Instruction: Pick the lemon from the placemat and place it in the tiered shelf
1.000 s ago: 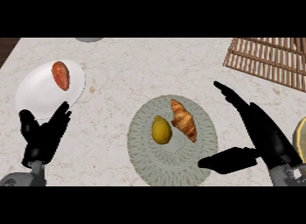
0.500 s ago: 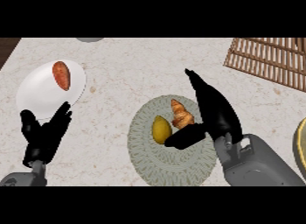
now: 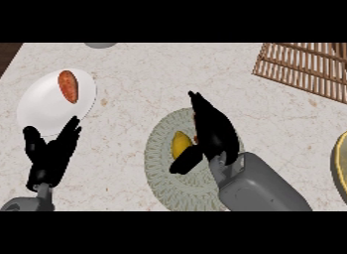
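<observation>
1. Nearest to me, low at the left, the left hand [image 3: 50,154] rests on the counter [image 3: 147,84] with its fingers straight and slightly spread, pointing up toward the white plate [image 3: 44,106]; it holds nothing.

2. Just past the grey forearm on the other side, the right hand [image 3: 209,134] hangs over the round woven placemat [image 3: 162,168]. Its fingers are stretched out and held close together, the thumb reaching down-left beneath them, and nothing is closed in between.

3. The lemon [image 3: 179,144] lies on the placemat, touching or just beside that thumb, partly hidden by the hand. It looks small, light and firm, with a smooth rounded skin likely to roll or slip, so I would take it across its middle, thumb on one side and fingers on the other.

4. The plate carries a reddish-brown piece of food [image 3: 68,86].

5. Farthest off, at the upper right, sits the slatted wooden tiered shelf [image 3: 316,69], well apart from the lemon.
</observation>
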